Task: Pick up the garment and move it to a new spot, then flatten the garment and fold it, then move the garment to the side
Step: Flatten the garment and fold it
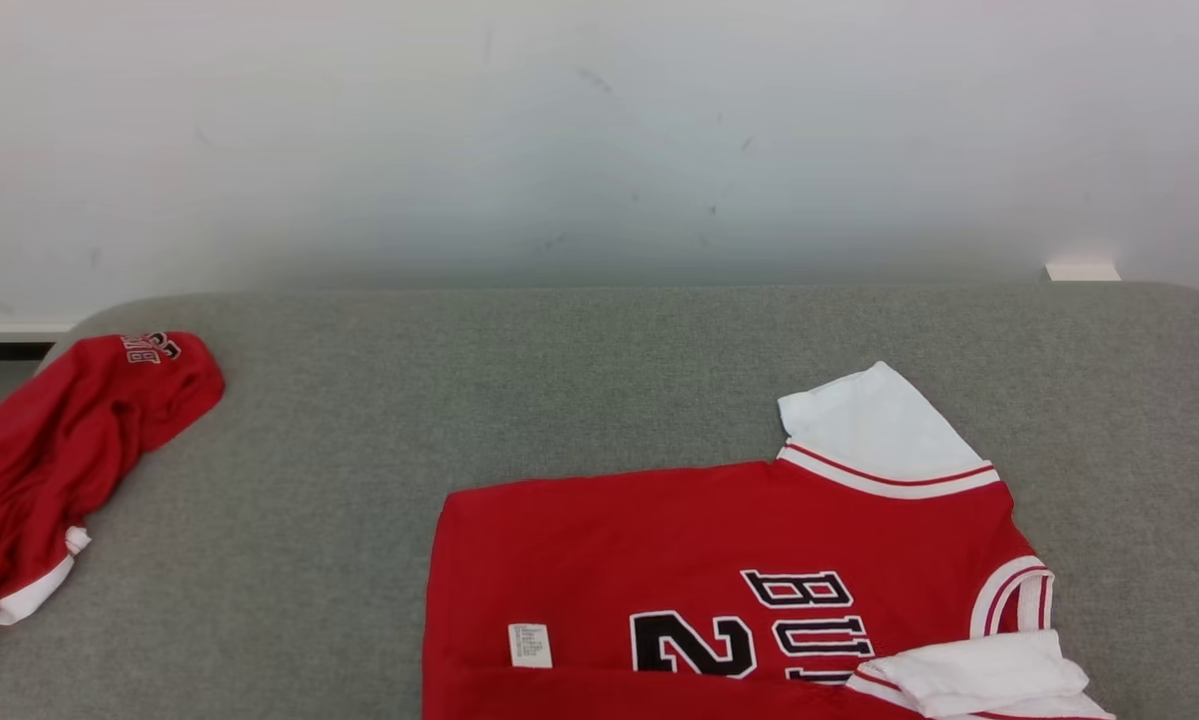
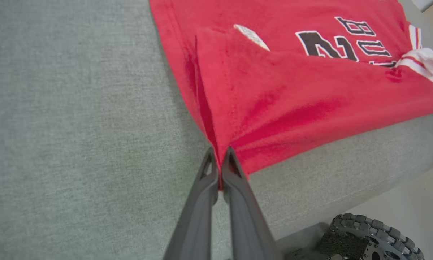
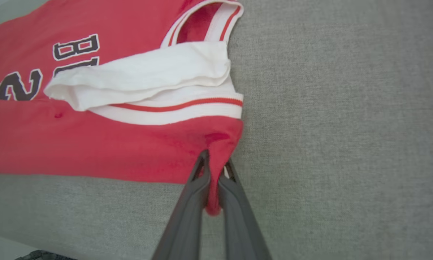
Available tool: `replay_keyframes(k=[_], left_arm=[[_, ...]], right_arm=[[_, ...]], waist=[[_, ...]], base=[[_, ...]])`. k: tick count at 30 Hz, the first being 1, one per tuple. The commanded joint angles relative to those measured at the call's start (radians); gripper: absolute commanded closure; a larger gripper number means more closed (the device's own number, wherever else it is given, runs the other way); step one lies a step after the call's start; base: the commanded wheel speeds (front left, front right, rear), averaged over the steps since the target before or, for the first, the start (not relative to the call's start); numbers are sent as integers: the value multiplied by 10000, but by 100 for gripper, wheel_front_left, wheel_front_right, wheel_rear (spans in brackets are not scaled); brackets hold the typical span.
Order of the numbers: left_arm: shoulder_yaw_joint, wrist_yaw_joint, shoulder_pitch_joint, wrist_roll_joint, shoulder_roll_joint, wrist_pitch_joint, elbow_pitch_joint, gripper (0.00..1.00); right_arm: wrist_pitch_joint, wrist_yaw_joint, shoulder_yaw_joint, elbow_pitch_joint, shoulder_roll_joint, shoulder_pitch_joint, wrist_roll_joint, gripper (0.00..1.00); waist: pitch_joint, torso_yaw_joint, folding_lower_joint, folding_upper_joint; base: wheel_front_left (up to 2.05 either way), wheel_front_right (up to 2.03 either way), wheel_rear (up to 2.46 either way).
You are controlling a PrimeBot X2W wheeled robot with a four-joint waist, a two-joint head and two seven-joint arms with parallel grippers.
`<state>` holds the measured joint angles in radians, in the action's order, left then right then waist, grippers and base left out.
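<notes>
The garment point(image 1: 719, 560) is a red jersey with white sleeves and black lettering, spread on the grey cushion at the lower centre-right of the head view. Its near edge is lifted into a fold. In the left wrist view my left gripper point(image 2: 220, 159) is shut on the red hem corner of the garment point(image 2: 274, 90). My right gripper point(image 3: 214, 164) is shut on the red cloth just below the white sleeve band of the garment point(image 3: 111, 137), with a tuft of red fabric showing between its fingers.
A second red garment point(image 1: 59, 460) lies crumpled at the left edge of the grey cushion point(image 1: 559, 380). A white wall stands behind. The cushion's front edge, the floor and a robot wheel point(image 2: 375, 238) appear in the left wrist view.
</notes>
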<state>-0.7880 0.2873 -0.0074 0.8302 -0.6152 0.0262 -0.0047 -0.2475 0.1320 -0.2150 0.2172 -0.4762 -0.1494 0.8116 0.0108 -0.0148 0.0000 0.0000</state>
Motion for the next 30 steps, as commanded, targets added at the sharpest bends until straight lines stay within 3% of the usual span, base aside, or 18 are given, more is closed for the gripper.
replay_keyframes(k=[1, 2, 3, 4, 9, 18, 22, 30], left_arm=[[15, 5, 115, 3, -101, 26, 24, 100], [-19, 8, 135, 39, -103, 67, 40, 72], [-29, -13, 134, 85, -59, 90, 47, 5], [-47, -34, 117, 100, -27, 125, 94, 0], [131, -31, -174, 116, -186, 82, 31, 0], [981, 546, -1217, -498, -950, -76, -657, 0], [966, 336, -2117, -632, -554, -22, -220, 0], [619, -717, -4508, -1066, 683, -143, 1763, 0]], right_arm=[[-77, -27, 49, -41, 21, -128, 8, 100], [-221, -27, 139, -158, 96, -213, -91, 55], [-355, -27, 231, -258, 187, -247, -185, 2], [-490, -27, 299, -350, 287, -273, -272, 0], [-728, -25, 753, -842, 603, -61, -801, 0], [-413, -25, 1506, -1757, 1038, 1295, -1414, 0], [-197, -25, 1425, -1295, 1150, 2772, -1565, 0], [-129, -25, 379, 537, 896, 6330, -1697, 0]], waist=[[36, -33, 0, 0], [65, -50, 0, 0], [81, -60, 0, 0], [88, -75, 0, 0], [63, -175, 0, 0], [164, -136, 0, 0], [681, 8, 0, 0], [2316, 431, 0, 0]], base=[[0, 0, 0], [0, 0, 0], [0, 0, 0], [0, 0, 0], [0, 0, 0], [0, 0, 0], [0, 0, 0], [0, 0, 0]])
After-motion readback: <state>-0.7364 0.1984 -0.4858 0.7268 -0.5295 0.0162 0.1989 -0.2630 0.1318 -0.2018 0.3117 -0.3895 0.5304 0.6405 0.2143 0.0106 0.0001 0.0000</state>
